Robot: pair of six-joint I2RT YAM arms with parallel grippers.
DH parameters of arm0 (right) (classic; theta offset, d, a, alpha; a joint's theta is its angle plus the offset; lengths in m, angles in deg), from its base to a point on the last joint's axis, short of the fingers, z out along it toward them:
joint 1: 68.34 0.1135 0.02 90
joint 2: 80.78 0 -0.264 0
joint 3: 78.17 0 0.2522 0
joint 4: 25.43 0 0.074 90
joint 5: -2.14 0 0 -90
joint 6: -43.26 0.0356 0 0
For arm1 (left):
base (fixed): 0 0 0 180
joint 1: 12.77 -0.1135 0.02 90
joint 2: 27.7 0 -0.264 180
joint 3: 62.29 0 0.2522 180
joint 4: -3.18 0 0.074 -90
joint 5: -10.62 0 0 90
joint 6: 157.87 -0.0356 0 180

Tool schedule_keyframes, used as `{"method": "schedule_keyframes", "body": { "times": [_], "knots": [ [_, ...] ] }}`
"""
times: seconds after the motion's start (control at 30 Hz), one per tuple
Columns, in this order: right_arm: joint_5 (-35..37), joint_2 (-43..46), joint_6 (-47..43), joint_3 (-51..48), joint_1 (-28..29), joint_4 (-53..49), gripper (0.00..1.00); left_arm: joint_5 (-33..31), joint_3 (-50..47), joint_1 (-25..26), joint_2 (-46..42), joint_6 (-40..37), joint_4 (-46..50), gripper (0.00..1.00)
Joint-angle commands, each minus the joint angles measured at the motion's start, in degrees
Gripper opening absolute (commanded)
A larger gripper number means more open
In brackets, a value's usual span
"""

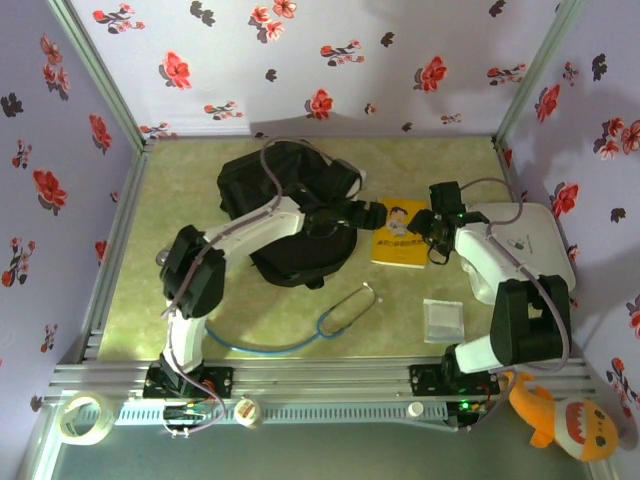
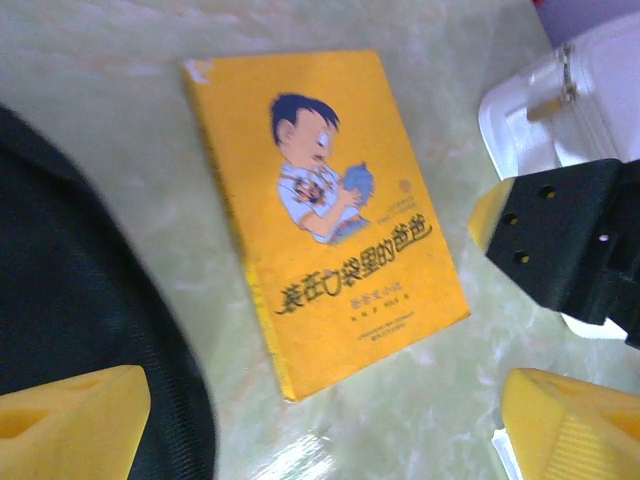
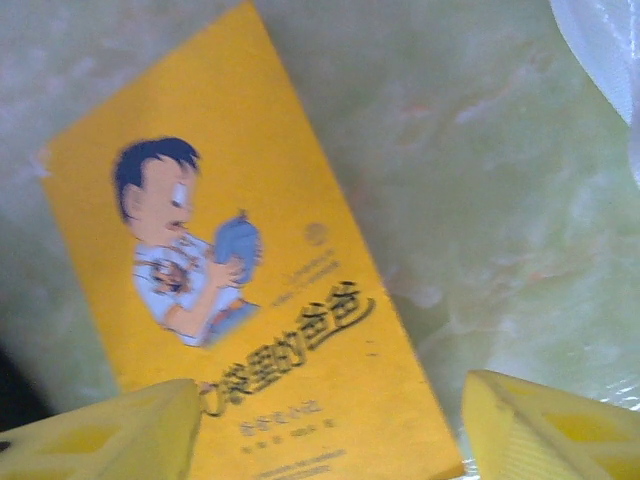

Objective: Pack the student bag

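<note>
The student bag (image 1: pixel 290 215), a large black soft backpack, lies at the middle of the table, and its dark fabric (image 2: pixel 80 320) fills the left side of the left wrist view. A yellow book (image 1: pixel 403 237) with a cartoon boy on its cover lies flat just right of the bag. My left gripper (image 1: pixel 375 213) reaches across the bag and stands open (image 2: pixel 320 420) over the table at the book's (image 2: pixel 320 210) left edge. My right gripper (image 1: pixel 437 225) is open (image 3: pixel 330 430) above the book's (image 3: pixel 240 290) lower right edge, one finger (image 3: pixel 110 435) over the cover and the other (image 3: pixel 540 430) over the table. Neither holds anything.
A white plastic box lies right of the book, under the right arm. A stethoscope (image 1: pixel 345 310) and a small clear packet (image 1: pixel 442 320) lie nearer the front. A tape roll (image 1: pixel 85 418) and an orange plush toy (image 1: pixel 560 420) sit beyond the front rail. The right gripper's black body (image 2: pixel 560 240) shows close by in the left wrist view.
</note>
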Motion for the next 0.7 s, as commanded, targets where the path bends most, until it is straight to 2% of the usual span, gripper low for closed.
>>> {"method": "schedule_keyframes", "body": {
  "times": [0.0,0.17,0.27,0.47,0.67],
  "knots": [
    [-2.1,-2.7,-6.3,1.5,-1.5,-3.3,0.64,-1.3,6.3,2.7,5.3,2.5,5.3,0.87],
    [-4.1,-6.6,-8.3,1.0,-2.5,-2.2,0.53,-2.9,13.6,4.7,13.1,5.6,9.1,0.76],
    [-3.9,-8.1,-8.4,0.6,-2.6,-1.8,0.46,-6.5,18.2,5.3,16.9,7.0,13.1,0.67],
    [-3.5,-9.7,-8.5,-0.2,-3.2,-1.2,0.38,-12.3,24.2,5.2,22.9,9.0,19.4,0.55],
    [-4.1,-10.2,-8.7,-0.3,-3.3,-1.2,0.34,-12.7,28.6,5.2,27.6,9.6,22.4,0.52]
  ]
}}
